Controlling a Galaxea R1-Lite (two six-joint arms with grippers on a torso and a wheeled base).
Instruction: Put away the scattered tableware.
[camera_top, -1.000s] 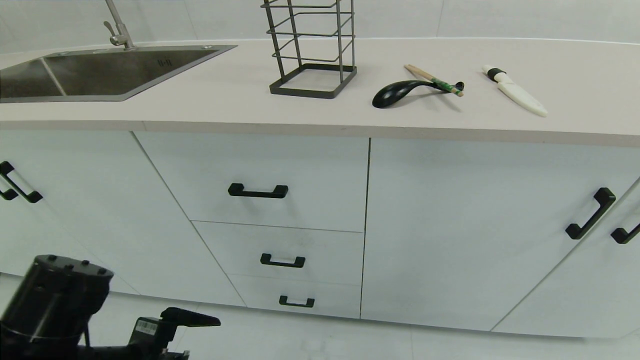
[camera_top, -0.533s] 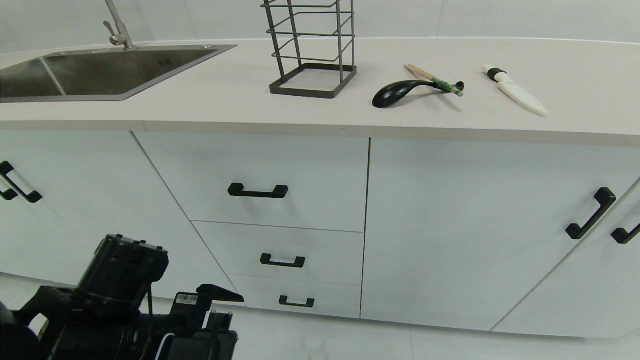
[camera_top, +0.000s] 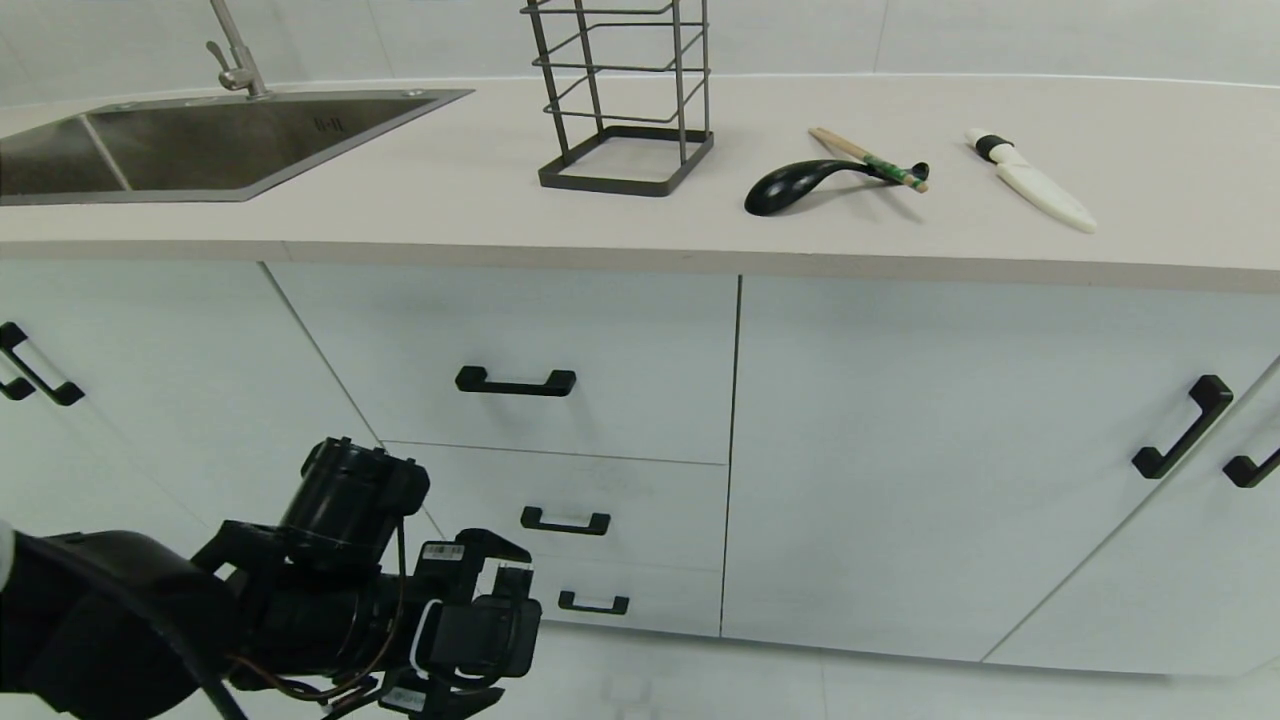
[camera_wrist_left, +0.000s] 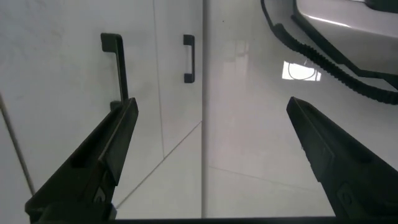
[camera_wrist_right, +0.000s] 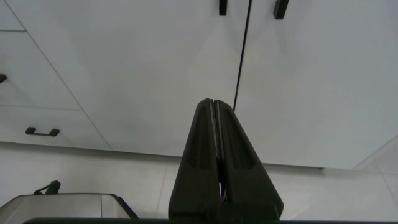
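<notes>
left gripper: fingers spread wide, empty, low before white drawer fronts | right gripper: fingers pressed together, empty | tableware: glossy black curved spoon, wooden chopsticks across its handle tip, white black-banded knife, all on pale countertop, well above and right of left gripper | dark wire rack: above left gripper, left of spoon
</notes>
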